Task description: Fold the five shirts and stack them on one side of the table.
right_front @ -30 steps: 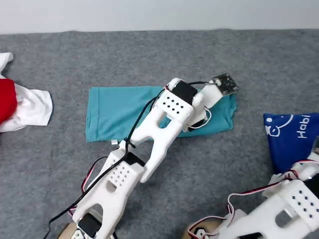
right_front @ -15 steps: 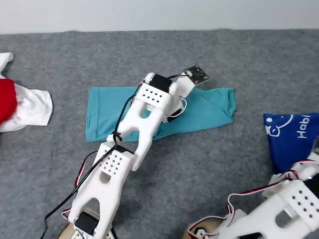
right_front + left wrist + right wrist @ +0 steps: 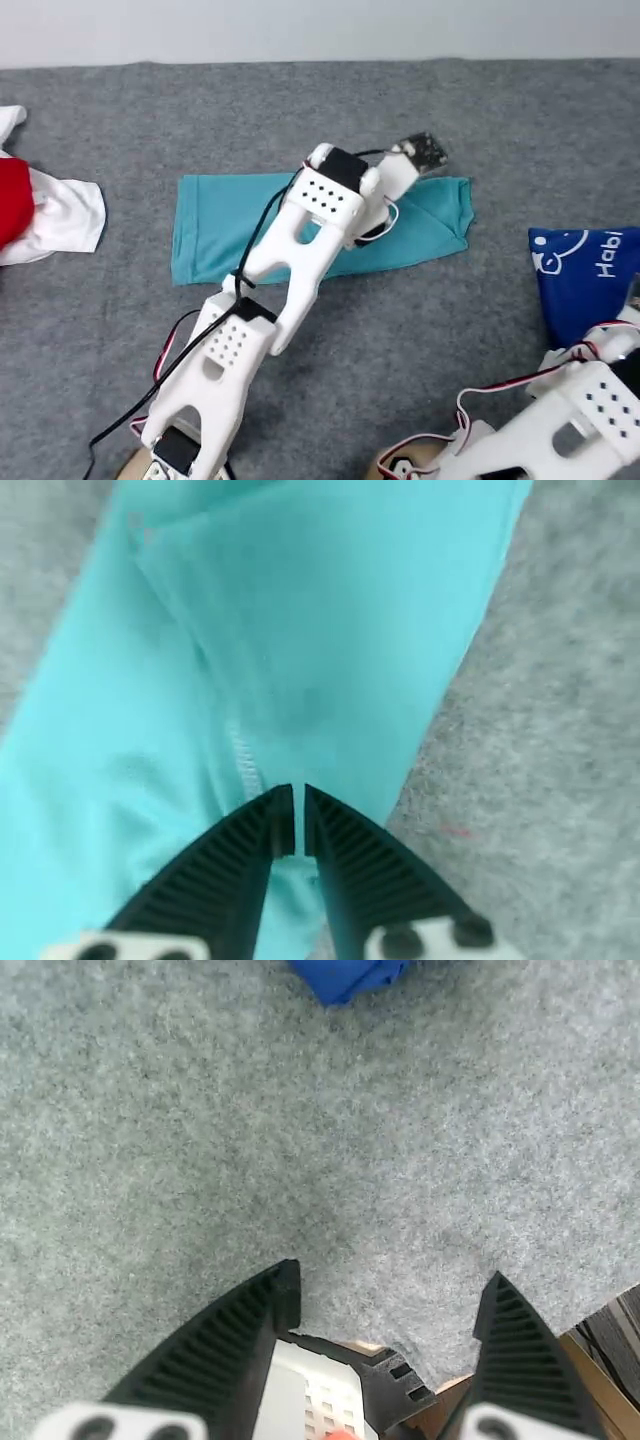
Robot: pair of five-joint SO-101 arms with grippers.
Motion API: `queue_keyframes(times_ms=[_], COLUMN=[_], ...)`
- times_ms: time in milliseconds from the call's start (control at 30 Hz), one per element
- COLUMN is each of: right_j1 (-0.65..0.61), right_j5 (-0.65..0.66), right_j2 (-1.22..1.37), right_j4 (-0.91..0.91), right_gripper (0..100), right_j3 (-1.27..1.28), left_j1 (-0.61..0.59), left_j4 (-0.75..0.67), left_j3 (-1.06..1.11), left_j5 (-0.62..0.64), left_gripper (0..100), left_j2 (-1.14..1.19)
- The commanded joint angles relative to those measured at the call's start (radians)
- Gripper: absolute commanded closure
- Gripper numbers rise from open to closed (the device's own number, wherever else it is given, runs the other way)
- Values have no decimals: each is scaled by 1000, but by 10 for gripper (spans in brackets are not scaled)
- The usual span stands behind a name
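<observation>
Pinching a fold of the teal shirt [image 3: 330, 630] in the middle of the tabletop [image 3: 520, 110], the left tool [image 3: 298, 795] grips only a thin bite; it could slip and drop the fold. The right tool [image 3: 392, 1275] hangs wide beside the blue shirt [image 3: 345, 975].

Soft, even light falls from above on the matte grey table [image 3: 520, 110] — bright throughout. The left arm [image 3: 320, 215] lays only a small, soft-edged shadow on the teal shirt [image 3: 215, 230] beneath its wrist. In the left wrist view, the shirt's folds carry gentle shading.
</observation>
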Motion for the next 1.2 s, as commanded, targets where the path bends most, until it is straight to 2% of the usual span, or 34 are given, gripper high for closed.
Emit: queue_keyframes(times_ms=[0, 100, 167, 367, 500, 700, 900, 1033, 1167], right_j1=[-8, -8, -8, -8, -8, -10, -10, -10, -10], right_j5=[9, 9, 9, 9, 11, 11, 11, 11, 11], right_j2=[-16, -16, -16, -15, -12, -12, -12, -12, -12], right_j4=[-7, -7, -5, -4, -2, -2, -1, -1, -1], right_gripper=[707, 707, 707, 707, 707, 707, 707, 707, 707], right_j3=[-3, -3, -3, -3, -3, -3, -3, -3, -3], left_j1=[5, -35, -97, -367, -535, -715, -804, -804, -799], left_j4=[11, 11, 15, 57, 55, 46, 31, 17, -2], left_j3=[-5, -4, 1, 30, 48, 77, 77, 76, 24], left_j5=[38, 44, 95, 215, 227, 213, 114, 54, 46], left_gripper=[967, 967, 967, 966, 966, 869, 806, 795, 781], left_j2=[-155, -224, -265, -313, -305, -235, -80, -3, 57])
